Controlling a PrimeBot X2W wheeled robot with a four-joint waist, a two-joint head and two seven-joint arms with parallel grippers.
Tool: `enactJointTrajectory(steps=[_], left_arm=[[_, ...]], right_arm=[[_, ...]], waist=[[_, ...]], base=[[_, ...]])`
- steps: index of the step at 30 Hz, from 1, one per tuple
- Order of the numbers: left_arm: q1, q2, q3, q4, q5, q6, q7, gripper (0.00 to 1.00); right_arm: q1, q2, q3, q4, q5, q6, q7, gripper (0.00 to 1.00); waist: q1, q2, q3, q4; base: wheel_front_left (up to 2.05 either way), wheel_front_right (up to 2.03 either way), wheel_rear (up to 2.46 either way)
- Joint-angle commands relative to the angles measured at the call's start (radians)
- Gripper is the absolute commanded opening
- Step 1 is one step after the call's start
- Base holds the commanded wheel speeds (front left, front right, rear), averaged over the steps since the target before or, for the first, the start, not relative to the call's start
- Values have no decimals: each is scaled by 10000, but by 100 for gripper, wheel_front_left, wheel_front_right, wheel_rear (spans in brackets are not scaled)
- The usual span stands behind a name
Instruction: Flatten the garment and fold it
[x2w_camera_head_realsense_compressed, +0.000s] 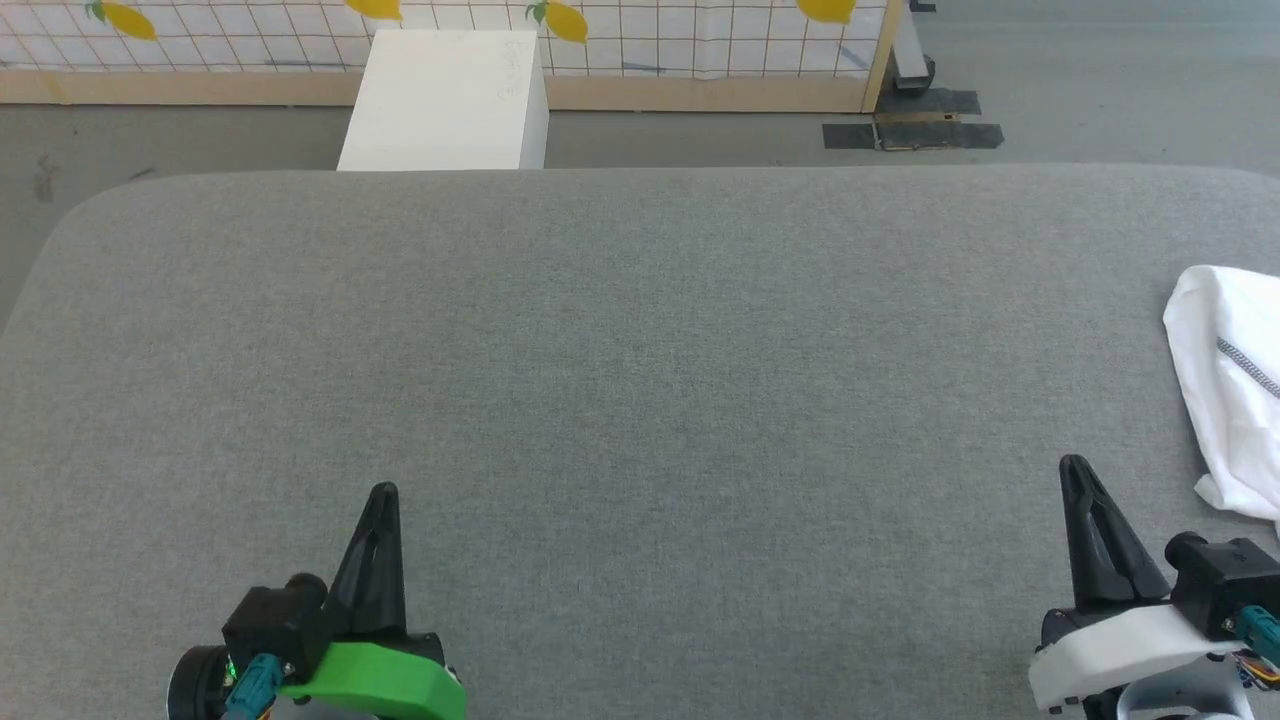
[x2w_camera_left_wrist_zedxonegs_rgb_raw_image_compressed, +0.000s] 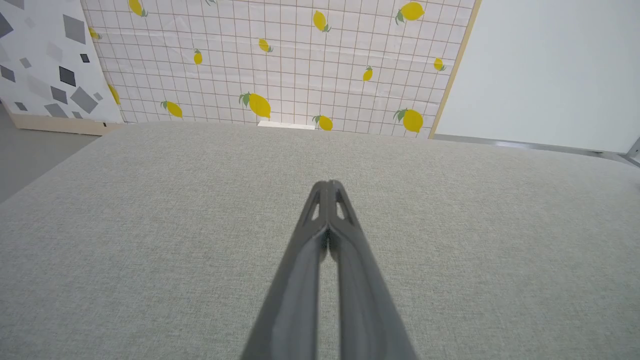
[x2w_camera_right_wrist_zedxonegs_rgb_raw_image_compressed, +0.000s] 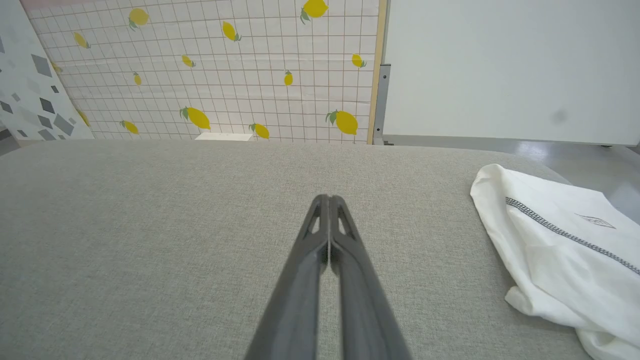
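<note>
**Grey fabric tabletop (x2w_camera_head_realsense_compressed: 640, 330), shirt (x2w_camera_head_realsense_compressed: 1232, 385) bunched up at the right edge**

Grey woven fabric is covering the whole tabletop, and most of it is lying bare. The white shirt is sitting crumpled in a heap right at the right edge, roughly midway between the near and far edges, and it's partly running out of the head view. One dark zigzag seam (x2w_camera_right_wrist_zedxonegs_rgb_raw_image_compressed: 560, 232) is showing across the top of the heap.

The left gripper (x2w_camera_head_realsense_compressed: 383, 495) is sitting by the near edge, left of the middle, with its fingers pressed together tip to tip and gripping nothing. The right gripper (x2w_camera_head_realsense_compressed: 1075, 467) is doing the same toward the near right corner, pinched closed on nothing. It's near the shirt's near end but not touching it. Both are pointing toward the far edge. The tips are floating above the fabric, not resting on it.

Past the far edge a white box (x2w_camera_head_realsense_compressed: 445, 100) is standing on the grey floor (x2w_camera_head_realsense_compressed: 1100, 60) in front of a lemon-print panel (x2w_camera_head_realsense_compressed: 700, 40), and black tape (x2w_camera_head_realsense_compressed: 912, 133) is sticking to the floor by the panel's right end.
</note>
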Motion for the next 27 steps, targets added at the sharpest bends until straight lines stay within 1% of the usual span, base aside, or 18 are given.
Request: enactJointTrajectory(steps=[1,27], left_arm=[[-206,-92,55,18,106,-56,75,0],[-433,-274,375,166,749,-172,640,0]], right_arm=[[-189,3,45,32,-79,-5,39,0],[-380,5,344,131,-254,-8,317,0]], waist=[[1,0,-19,-5],[1,0,-331,-80]], base=[[0,0,0],[0,0,0]])
